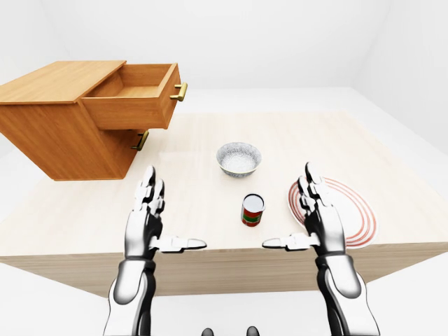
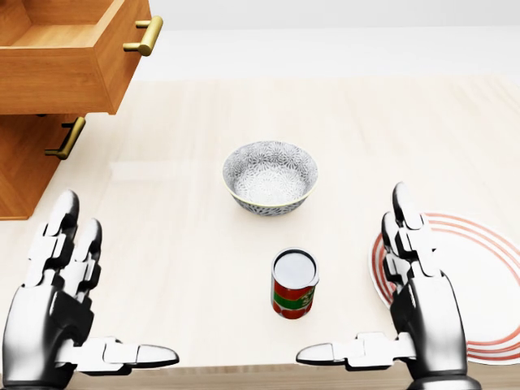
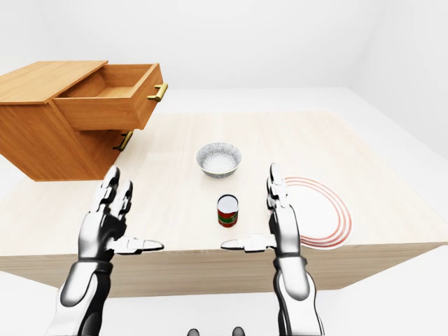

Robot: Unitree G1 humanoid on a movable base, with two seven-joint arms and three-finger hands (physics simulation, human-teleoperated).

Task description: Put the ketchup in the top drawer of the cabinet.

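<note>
The ketchup is a small red container with a green band and a silver lid. It stands upright on the light wooden table, near the bottom edge of the head view. My left hand is open and empty to its left. My right hand is open and empty just to its right, over the plate's edge. Both thumbs point inward toward the ketchup without touching it. The wooden cabinet stands at the upper left of the table. Its top drawer is pulled open and looks empty.
A patterned grey bowl sits just above the ketchup in the head view. A white plate with red rings lies at the right. The cabinet's lower drawer, with a brass handle, is shut. The table's near edge runs below my hands.
</note>
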